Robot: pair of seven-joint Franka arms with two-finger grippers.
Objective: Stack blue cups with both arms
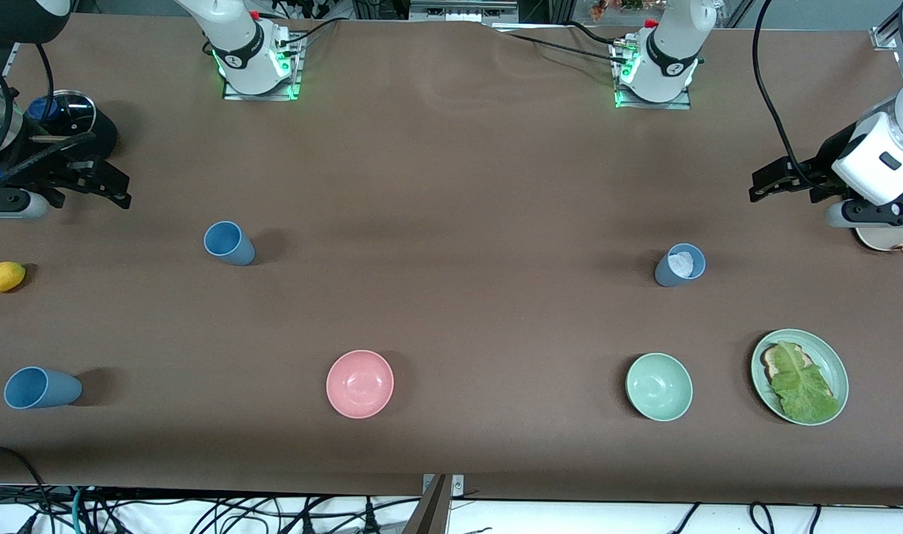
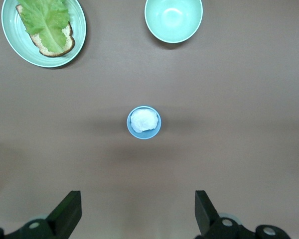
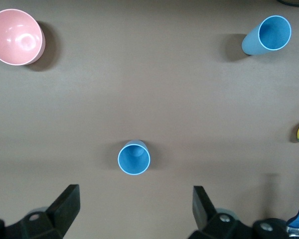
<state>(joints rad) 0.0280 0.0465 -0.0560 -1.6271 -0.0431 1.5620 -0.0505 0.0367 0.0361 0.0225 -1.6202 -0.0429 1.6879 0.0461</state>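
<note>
Blue cups (image 1: 229,243) upright, apart; end effectors open

Robotics laboratory. Two white robot arms (image 1: 247,48) are bolted by metal base plates (image 1: 262,90) to a worktop (image 1: 451,170) covered in brown sheeting. Loose cables (image 1: 125,512) hang along the worktop edge nearest the front camera.

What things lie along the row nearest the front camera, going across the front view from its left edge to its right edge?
Blue cup → pink bowl → green bowl → green plate holding bread and lettuce.
</note>
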